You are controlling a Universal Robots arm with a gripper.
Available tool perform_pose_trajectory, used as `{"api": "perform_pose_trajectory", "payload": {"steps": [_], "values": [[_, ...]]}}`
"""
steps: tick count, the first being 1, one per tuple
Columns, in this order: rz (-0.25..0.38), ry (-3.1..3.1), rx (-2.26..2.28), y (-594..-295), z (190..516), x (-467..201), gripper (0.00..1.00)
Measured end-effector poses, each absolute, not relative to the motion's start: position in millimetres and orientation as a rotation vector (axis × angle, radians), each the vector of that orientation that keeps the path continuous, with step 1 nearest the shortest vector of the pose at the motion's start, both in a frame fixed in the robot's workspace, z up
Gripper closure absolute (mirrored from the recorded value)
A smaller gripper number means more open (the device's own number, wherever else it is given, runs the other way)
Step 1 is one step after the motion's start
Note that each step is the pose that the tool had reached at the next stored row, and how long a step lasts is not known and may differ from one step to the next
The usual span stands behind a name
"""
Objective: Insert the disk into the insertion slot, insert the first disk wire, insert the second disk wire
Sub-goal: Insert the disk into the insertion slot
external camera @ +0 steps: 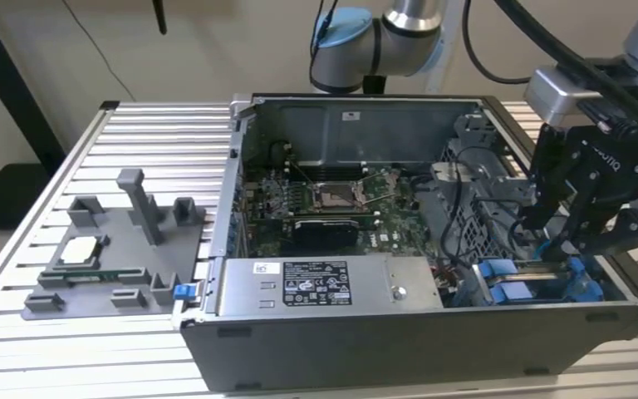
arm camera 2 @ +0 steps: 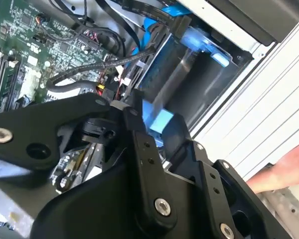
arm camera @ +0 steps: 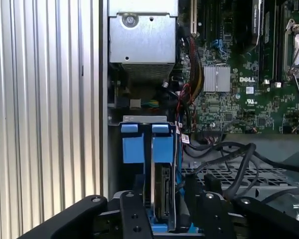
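pincer (arm camera: 165, 199) open at the disk (arm camera: 163, 181); disk stands edgewise, partway inside the insertion slot (arm camera: 144, 119). black cables (arm camera: 224, 152) close on one flank, case wall (arm camera: 103, 149) on the other.

We find the insertion slot (arm camera: 139, 119) tight: the case wall (arm camera: 103, 124) stands just beside it, and black cables (arm camera: 229, 157) crowd its other side. The disk (arm camera: 163, 199) already stands inside the slot. Over the motherboard (external camera: 331, 199) the case is open from above. Outside, the slatted table (arm camera: 40, 124) gives passage along the wall, but a person's hand (arm camera 2: 286, 172) is near there.
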State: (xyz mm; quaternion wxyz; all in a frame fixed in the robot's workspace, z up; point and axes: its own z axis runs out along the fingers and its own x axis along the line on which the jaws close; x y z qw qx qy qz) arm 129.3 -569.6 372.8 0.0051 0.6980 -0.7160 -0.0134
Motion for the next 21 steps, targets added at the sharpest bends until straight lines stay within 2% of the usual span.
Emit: {"api": "perform_pose_trajectory", "payload": {"steps": [12, 21], "values": [[-0.046, -2.244, 2.183, -569.5, 398.9, 128.0, 0.0], [-0.056, -2.251, 2.186, -557.8, 400.0, 121.1, 0.0]]}}
